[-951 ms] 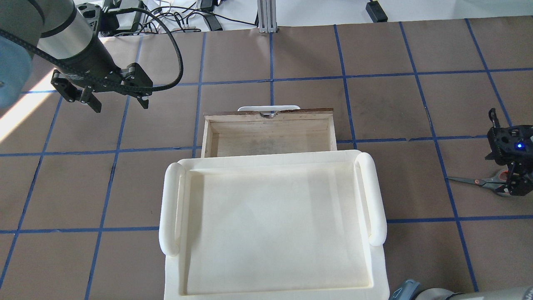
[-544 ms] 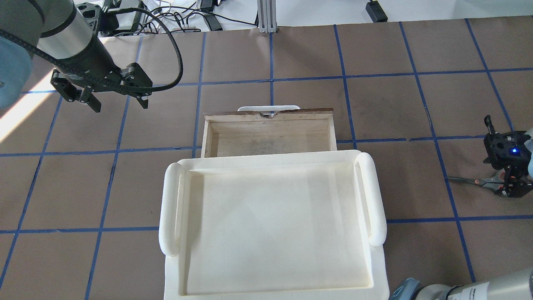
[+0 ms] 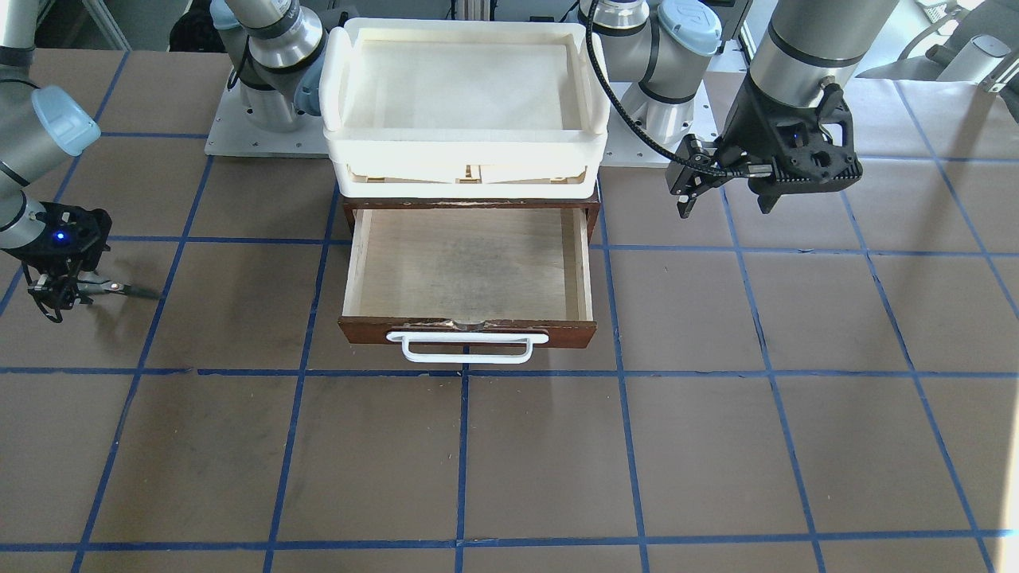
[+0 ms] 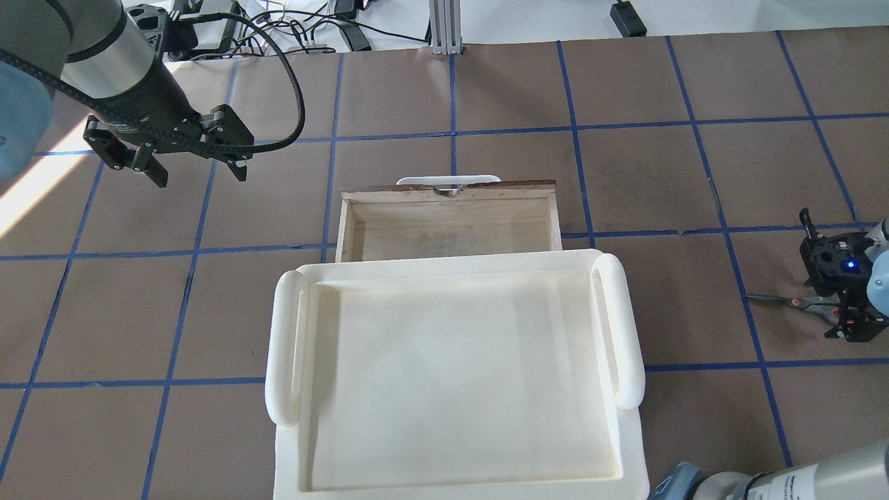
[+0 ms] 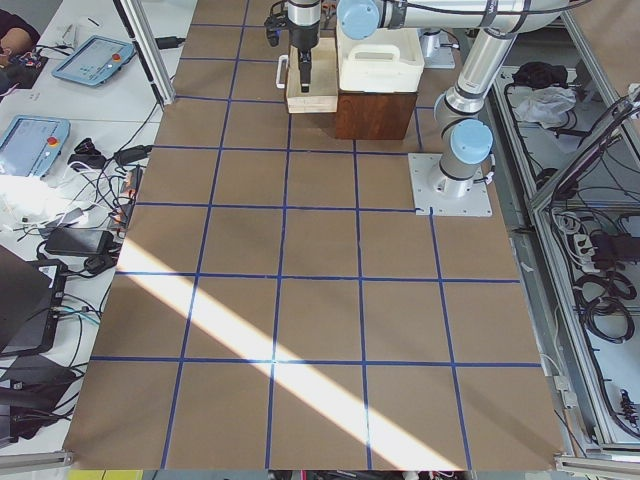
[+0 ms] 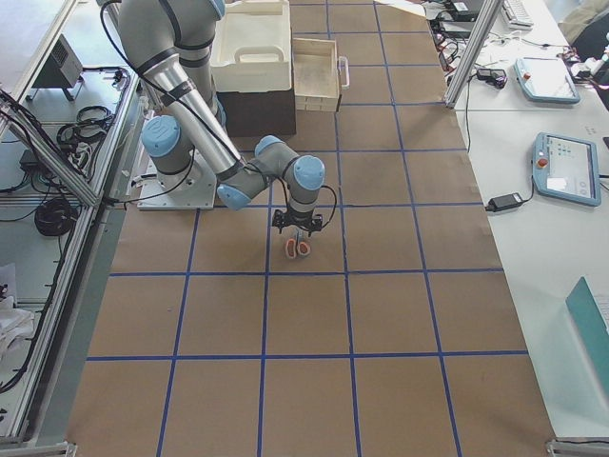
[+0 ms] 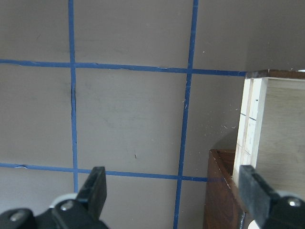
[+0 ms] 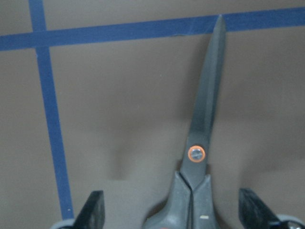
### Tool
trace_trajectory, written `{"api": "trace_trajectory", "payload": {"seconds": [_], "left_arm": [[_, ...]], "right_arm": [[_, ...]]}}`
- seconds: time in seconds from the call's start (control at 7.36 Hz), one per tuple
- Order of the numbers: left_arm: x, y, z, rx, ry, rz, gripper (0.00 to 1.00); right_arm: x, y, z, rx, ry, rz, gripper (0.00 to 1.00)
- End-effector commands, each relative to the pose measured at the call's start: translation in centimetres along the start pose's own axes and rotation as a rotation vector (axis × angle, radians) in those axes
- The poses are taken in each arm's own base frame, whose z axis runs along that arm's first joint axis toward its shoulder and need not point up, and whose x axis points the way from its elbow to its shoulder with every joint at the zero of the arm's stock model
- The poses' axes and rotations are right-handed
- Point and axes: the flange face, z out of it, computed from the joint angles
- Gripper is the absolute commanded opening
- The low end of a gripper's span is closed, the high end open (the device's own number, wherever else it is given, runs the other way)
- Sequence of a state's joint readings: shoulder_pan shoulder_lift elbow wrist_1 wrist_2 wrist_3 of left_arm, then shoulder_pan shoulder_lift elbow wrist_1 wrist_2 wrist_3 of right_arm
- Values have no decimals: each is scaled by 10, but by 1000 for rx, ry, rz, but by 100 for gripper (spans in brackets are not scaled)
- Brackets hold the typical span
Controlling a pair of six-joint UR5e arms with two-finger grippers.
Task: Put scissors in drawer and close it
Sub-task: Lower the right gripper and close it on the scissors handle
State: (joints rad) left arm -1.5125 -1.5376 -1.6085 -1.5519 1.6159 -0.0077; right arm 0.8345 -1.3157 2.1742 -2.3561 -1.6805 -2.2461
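The scissors (image 4: 778, 300) lie flat on the brown table at the far right, blades pointing toward the drawer. They also show in the front view (image 3: 127, 291) and the right wrist view (image 8: 202, 143). My right gripper (image 4: 844, 316) is open and low over the handles, with one finger on either side of them (image 8: 93, 212). The drawer (image 4: 451, 191) is pulled open and empty, its white handle (image 3: 462, 348) on the front. My left gripper (image 4: 198, 172) is open and empty, held above the table left of the drawer.
Cream-white trays (image 4: 628, 326) are stacked on the dark cabinet above the drawer. The drawer's left corner shows in the left wrist view (image 7: 250, 124). Blue tape lines grid the table. Cables lie past the far edge (image 4: 298, 31).
My right gripper has shifted slightly and come down over the scissors' handles. The scissors, the drawer and the left arm have not moved.
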Motion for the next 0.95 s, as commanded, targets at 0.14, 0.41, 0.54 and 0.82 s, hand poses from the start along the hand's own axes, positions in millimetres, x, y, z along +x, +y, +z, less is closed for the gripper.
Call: {"api": "trace_trajectory", "payload": {"seconds": [0.14, 0.41, 0.54, 0.82], "left_arm": [[0, 0, 0, -2, -1, 0, 100], [0, 0, 0, -2, -2, 0, 100], [0, 1, -1, -1, -1, 6, 100], [0, 1, 0, -2, -4, 6, 100]], "right_arm": [[0, -3, 1, 8, 25, -4, 100], [3, -3, 0, 11, 58, -33, 84], [5, -1, -2, -8, 75, -45, 72], [5, -1, -1, -9, 72, -46, 58]]}}
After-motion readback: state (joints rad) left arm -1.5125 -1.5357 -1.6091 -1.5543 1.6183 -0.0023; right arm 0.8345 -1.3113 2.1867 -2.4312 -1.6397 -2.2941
